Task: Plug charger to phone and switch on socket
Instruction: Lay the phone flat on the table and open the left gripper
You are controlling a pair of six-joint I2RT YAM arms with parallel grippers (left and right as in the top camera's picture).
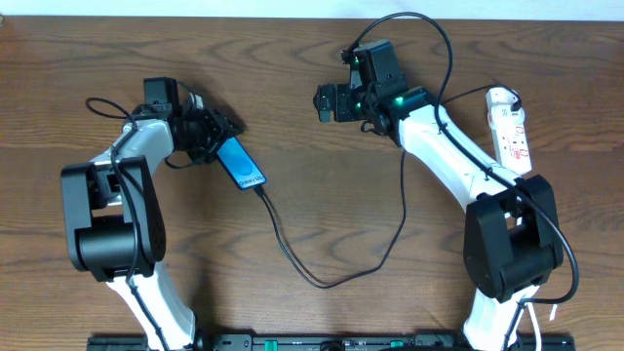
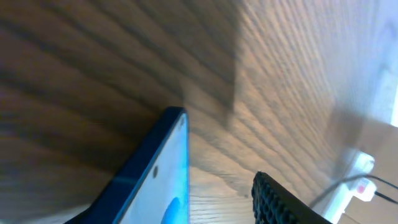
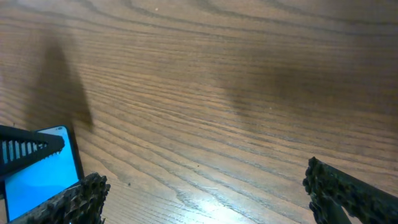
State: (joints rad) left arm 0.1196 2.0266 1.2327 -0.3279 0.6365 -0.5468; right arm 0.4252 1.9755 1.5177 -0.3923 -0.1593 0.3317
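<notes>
Though half-hidden, phone (image 1: 240,163) diagonal, port-end seemingly lower-right.

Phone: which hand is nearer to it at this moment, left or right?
Left. The left hand sits right at the phone's upper end. The right hand stands well apart, up and to the right of the phone in the overhead view, with bare table between.
</notes>
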